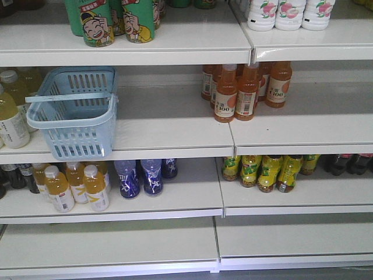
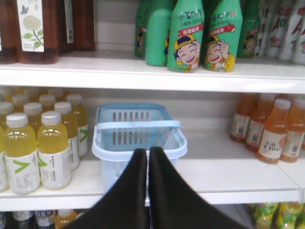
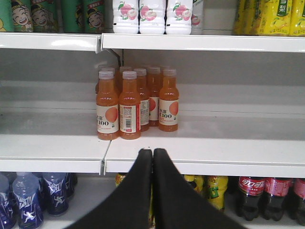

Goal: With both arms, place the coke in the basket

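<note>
On the middle shelf, front view: light-blue plastic basket with slotted sides (image 1: 78, 140), left bay, at the shelf's front edge, flat handle (image 1: 67, 97) lying across its rim. Pale-yellow drink bottles (image 1: 11, 116) just beside it on the left, cut by the frame. Orange drink bottles (image 1: 236, 93) well apart to the right.

Left wrist view: left tool (image 2: 148, 150), tapered black fingers pressed together, nothing between them. It covers the middle of the basket's front wall, and the basket floor is hidden. The basket stands between the yellow bottles and the orange ones.

Right wrist view: right tool (image 3: 152, 150), fingers likewise together and holding nothing, before the orange cluster, whose rear bottles are partly hidden by the front ones. Dark cola bottles with red labels (image 3: 267, 193), lower shelf, right: caps hidden by the shelf edge, bases in view.
</note>
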`<state>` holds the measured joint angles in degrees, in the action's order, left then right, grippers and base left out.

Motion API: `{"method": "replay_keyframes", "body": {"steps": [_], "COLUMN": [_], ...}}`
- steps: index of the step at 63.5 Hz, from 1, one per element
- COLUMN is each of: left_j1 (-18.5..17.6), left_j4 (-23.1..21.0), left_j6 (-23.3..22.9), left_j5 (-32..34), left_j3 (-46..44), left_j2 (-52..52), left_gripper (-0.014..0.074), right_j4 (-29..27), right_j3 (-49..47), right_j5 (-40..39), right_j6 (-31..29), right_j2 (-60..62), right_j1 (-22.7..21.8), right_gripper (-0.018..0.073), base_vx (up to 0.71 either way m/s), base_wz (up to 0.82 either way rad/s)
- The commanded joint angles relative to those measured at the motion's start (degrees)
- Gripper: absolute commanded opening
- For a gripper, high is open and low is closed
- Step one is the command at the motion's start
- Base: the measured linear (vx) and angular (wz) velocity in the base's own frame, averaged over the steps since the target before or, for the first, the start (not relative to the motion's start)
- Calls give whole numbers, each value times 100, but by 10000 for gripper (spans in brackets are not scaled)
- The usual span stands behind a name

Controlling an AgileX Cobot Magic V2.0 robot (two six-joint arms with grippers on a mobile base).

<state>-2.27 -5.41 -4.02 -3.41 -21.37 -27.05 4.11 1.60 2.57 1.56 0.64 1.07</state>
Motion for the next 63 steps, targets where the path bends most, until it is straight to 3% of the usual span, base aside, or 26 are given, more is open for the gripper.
{"method": "replay_keyframes", "body": {"steps": [1,33,63], "left_j1": [6,6,6], "left_j4": [-45,-136,-42], "left_j6": [-8,-88,7], "left_j5": [-11,-232,-125], "left_j3": [-577,-717,-717], "left_j2": [-610,-1425,-1425], "left_gripper": [-6,15,214], "right_j4": [16,16,16], "right_j3": [47,47,47], "right_j5": [-417,-411,-411], "right_j6": [-21,-21,-21], "right_j2": [72,72,72], "right_j1": [-30,-30,-30], "right_gripper": [-10,-10,-10], "base_vx": [0,0,0], "base_wz": [0,0,0]}}
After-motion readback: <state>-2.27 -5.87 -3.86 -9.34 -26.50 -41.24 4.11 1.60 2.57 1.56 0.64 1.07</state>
